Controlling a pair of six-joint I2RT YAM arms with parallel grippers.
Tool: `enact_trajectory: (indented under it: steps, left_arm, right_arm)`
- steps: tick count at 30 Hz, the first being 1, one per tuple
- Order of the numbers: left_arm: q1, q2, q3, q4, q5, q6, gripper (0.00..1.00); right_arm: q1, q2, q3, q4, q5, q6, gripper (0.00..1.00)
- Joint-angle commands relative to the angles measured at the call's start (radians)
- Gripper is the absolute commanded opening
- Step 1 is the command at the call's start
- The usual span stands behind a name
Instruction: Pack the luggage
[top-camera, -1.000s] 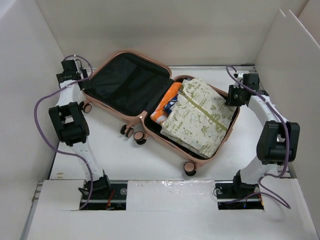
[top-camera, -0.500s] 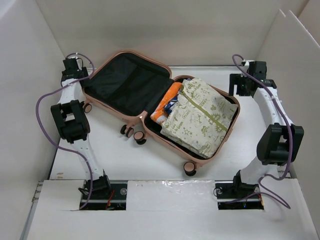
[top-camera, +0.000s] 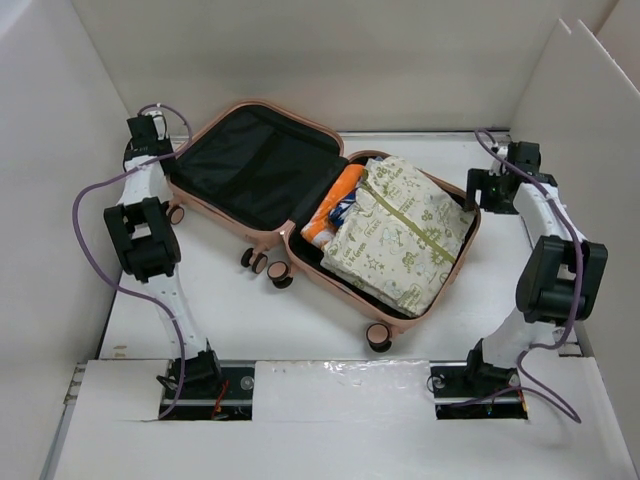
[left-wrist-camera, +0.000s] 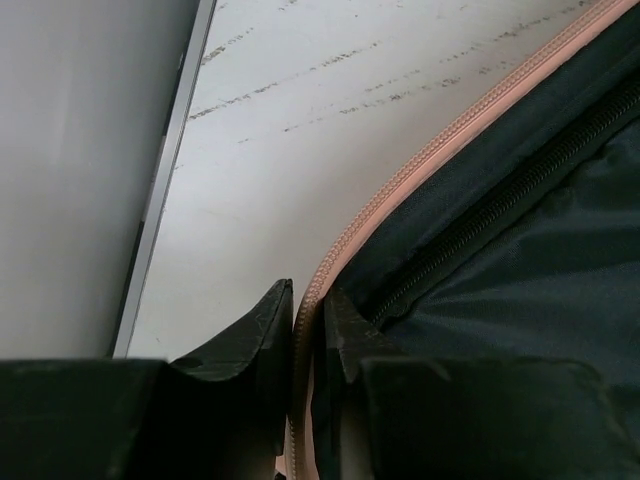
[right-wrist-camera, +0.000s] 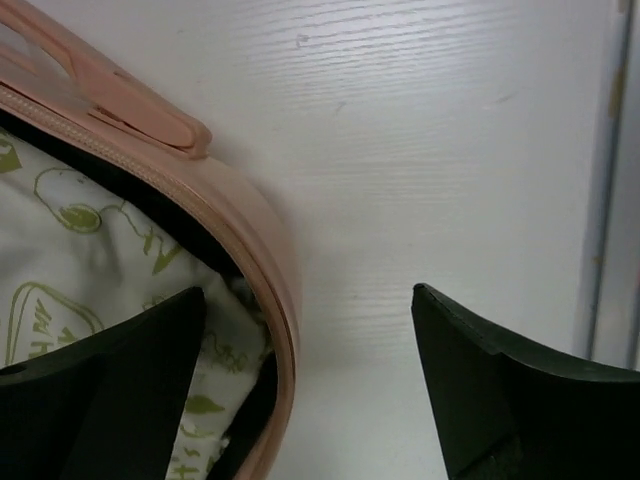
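The luggage (top-camera: 250, 170) is laid open on the tabletop (top-camera: 230, 310). Its empty lid (top-camera: 262, 150) is spread to the left, and its right half is filled by a patterned garment (top-camera: 400, 235) beside an orange item (top-camera: 338, 195).

The left tool (left-wrist-camera: 305, 310) is clenched on the lid's pink rim (left-wrist-camera: 400, 200) at the far left corner, one finger outside the shell and one on the lining. The right tool (right-wrist-camera: 308, 300) is released. Its fingers straddle the rim of the packed half near the handle (right-wrist-camera: 110, 95), and no contact is seen.

The step in hand is judged to be folding the lid over the packed half.

1. The pinch is to be kept firm, since only a thin edge is held and slip is likely.
2. The lid is to be swung in an arc about the hinge (top-camera: 285, 235), not dragged sideways.
3. The packed half is to be steadied by the right tool, because the wheels (top-camera: 380, 338) may let the shell roll.
4. The right tool is to be cleared from the rim before the halves meet.
5. The garment is to be checked for cloth lying over the zipper line.
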Motion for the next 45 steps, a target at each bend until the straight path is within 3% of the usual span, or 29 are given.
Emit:
enact_trajectory:
  steps: [1, 4, 5, 8, 9, 12, 17, 24, 29, 30, 31, 32, 33, 34, 37, 41, 45]
  left_arm:
    - [0.017, 0.028, -0.016, 0.017, -0.071, -0.028, 0.0]
    - [-0.002, -0.072, -0.051, 0.063, -0.071, 0.004, 0.0]
    - [-0.002, -0.098, -0.06, 0.063, -0.071, 0.02, 0.0]
    - [-0.052, -0.207, -0.061, 0.063, -0.081, 0.096, 0.0]
    - [-0.075, -0.265, -0.061, 0.063, -0.051, 0.112, 0.0]
    - [-0.117, -0.342, -0.036, 0.019, -0.023, 0.147, 0.0]
    - [-0.216, -0.414, 0.13, -0.237, 0.04, 0.196, 0.0]
    - [-0.431, -0.486, 0.268, -0.429, 0.019, 0.277, 0.0]
    - [-0.698, -0.568, 0.337, -0.485, -0.04, 0.3, 0.0]
    - [-0.744, -0.584, 0.308, -0.485, -0.058, 0.31, 0.0]
    - [-0.788, -0.62, 0.285, -0.476, -0.078, 0.31, 0.0]
    - [-0.872, -0.635, 0.262, -0.462, -0.106, 0.31, 0.0]
    - [-0.911, -0.647, 0.222, -0.462, -0.106, 0.287, 0.0]
    - [-0.949, -0.647, 0.208, -0.462, -0.116, 0.274, 0.0]
    - [-1.092, -0.658, 0.176, -0.451, -0.129, 0.216, 0.0]
    - [-1.272, -0.637, 0.167, -0.442, -0.158, 0.161, 0.0]
    - [-1.428, -0.562, 0.206, -0.442, -0.14, 0.139, 0.0]
  right_arm:
    - [-0.003, 0.049, 0.001, 0.126, -0.159, -0.009, 0.87]
    - [-0.003, 0.09, 0.001, 0.171, -0.193, 0.004, 0.68]
    - [-0.003, 0.101, 0.01, 0.184, -0.207, 0.016, 0.54]
    - [-0.003, 0.113, -0.001, 0.218, -0.248, 0.026, 0.28]
    - [-0.003, 0.113, -0.033, 0.244, -0.264, 0.039, 0.13]
    - [-0.003, 0.103, -0.08, 0.304, -0.311, 0.07, 0.0]
    - [-0.003, 0.08, -0.159, 0.361, -0.333, 0.105, 0.0]
    - [-0.003, 0.089, -0.169, 0.408, -0.333, 0.198, 0.0]
    - [0.008, 0.089, -0.098, 0.408, -0.385, 0.21, 0.0]
    - [0.008, 0.071, -0.081, 0.361, -0.37, 0.193, 0.03]
    - [0.008, 0.043, -0.036, 0.324, -0.344, 0.161, 0.12]
    - [-0.003, 0.031, -0.007, 0.279, -0.31, 0.141, 0.24]
    - [-0.024, 0.02, 0.025, 0.172, -0.238, 0.12, 0.51]
    - [-0.041, 0.009, 0.097, 0.116, -0.201, 0.081, 0.57]
    - [-0.104, -0.034, 0.186, -0.053, -0.077, 0.046, 0.68]
    - [-0.123, -0.136, 0.238, -0.122, 0.035, 0.023, 0.82]
    - [-0.132, -0.172, 0.262, -0.202, 0.077, 0.023, 0.89]
